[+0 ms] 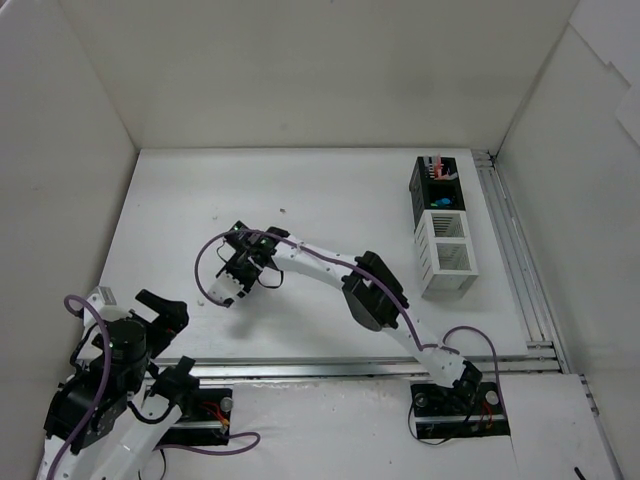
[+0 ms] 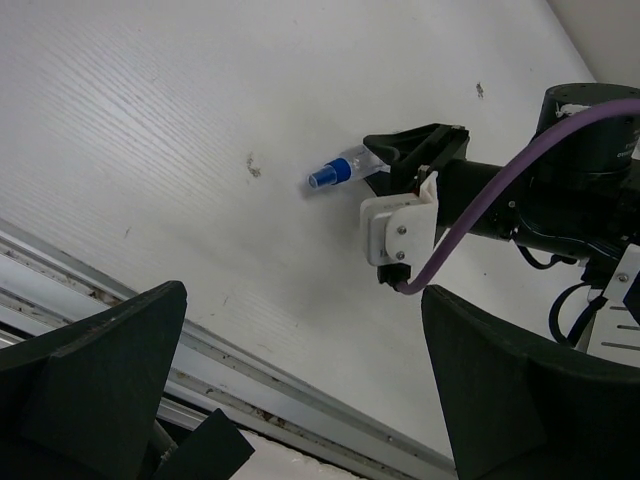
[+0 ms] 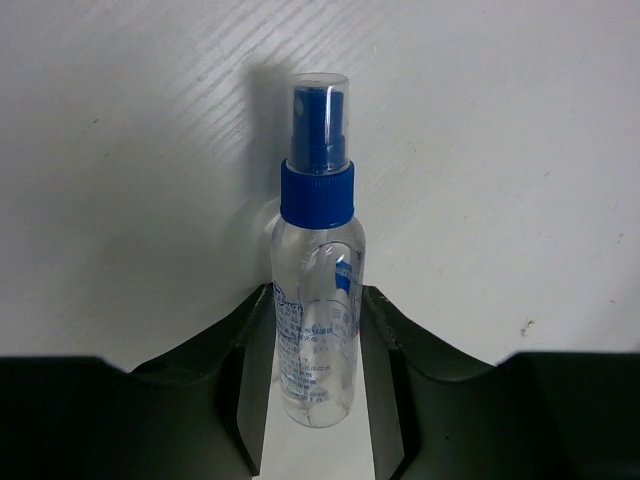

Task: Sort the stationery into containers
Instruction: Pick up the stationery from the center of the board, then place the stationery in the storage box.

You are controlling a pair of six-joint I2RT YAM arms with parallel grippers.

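Right gripper (image 3: 315, 305) tight on both sides of the clear blue-capped bottle (image 3: 318, 240) on the table (image 3: 120, 150); left gripper (image 2: 310, 370) wide open, empty.

The top camera looks down from above and behind the arm bases (image 1: 455, 398). The left wrist camera sees the spray bottle (image 2: 338, 171) from well away. The right wrist camera looks closely along it. Both wrist views share it.

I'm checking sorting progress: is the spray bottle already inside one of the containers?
No, the spray bottle lies on the table, flanked by the right gripper, away from the containers.
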